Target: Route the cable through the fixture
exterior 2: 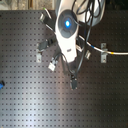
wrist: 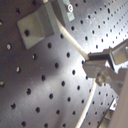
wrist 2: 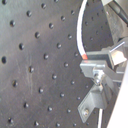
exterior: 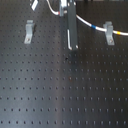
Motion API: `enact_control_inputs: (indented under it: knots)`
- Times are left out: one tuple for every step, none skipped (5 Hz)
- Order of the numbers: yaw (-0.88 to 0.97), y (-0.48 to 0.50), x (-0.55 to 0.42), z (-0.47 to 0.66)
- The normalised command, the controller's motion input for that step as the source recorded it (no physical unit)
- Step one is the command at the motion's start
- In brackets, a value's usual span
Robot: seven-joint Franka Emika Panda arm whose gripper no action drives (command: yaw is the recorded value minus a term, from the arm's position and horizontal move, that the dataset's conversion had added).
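Observation:
The white cable point(exterior: 91, 24) runs from behind the arm point(exterior: 71, 30) toward the first exterior view's right. It reaches a metal fixture point(exterior: 108, 31) there, and its blue band point(exterior: 114, 33) lies just before it and its yellow section point(exterior: 123, 33) just past it. In both wrist views the cable point(wrist: 73, 46) point(wrist 2: 79, 35) leads straight into the gripper point(wrist: 98, 71) point(wrist 2: 98, 70), which is shut on it, close above the board. A bracket-shaped fixture point(wrist: 41, 22) point(wrist 2: 94, 103) stands beside the cable. In the second exterior view the arm point(exterior 2: 67, 31) hides the gripper; the cable point(exterior 2: 118, 52) leaves rightward past a fixture point(exterior 2: 103, 53).
Another metal fixture point(exterior: 30, 31) stands at the first exterior view's left. The second exterior view shows two more point(exterior 2: 42, 48) point(exterior 2: 45, 14) left of the arm. Everything sits on a black perforated board point(exterior: 60, 95). Dark hoses point(exterior 2: 92, 12) hang off the arm.

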Motion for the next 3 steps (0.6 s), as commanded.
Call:
enact_control_inputs:
  knots:
    - [-0.11, 0.243, -0.039, 0.23]
    - [-0.13, 0.157, -0.028, 0.24]
    - [-0.02, 0.000, 0.000, 0.00]
